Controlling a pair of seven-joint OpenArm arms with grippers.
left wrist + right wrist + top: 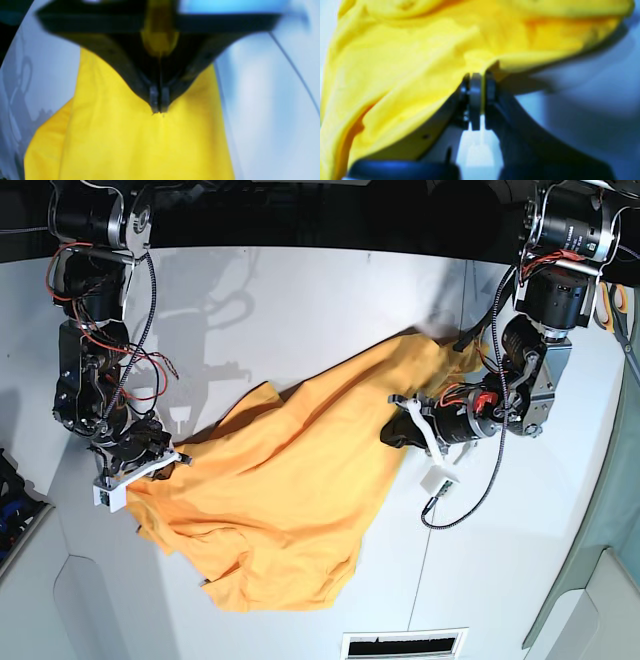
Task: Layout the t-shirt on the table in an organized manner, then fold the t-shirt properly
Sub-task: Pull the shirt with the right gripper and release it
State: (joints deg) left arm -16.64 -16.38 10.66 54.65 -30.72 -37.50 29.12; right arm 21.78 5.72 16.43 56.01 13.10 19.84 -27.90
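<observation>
Jaws apparently pinching t-shirt (280, 510) edges

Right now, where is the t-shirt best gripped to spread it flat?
Probably at opposite outer edges, from the sides: the t-shirt lies crumpled diagonally on the table, and the left claw and right claw are shut on such edges.

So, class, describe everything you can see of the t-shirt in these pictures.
The t-shirt is orange-yellow, soft and cotton-like, lying crumpled and creased across the white table, stretched diagonally between the arms. No print shows. The left gripper is shut on one edge and the right gripper is shut on the opposite edge.
</observation>
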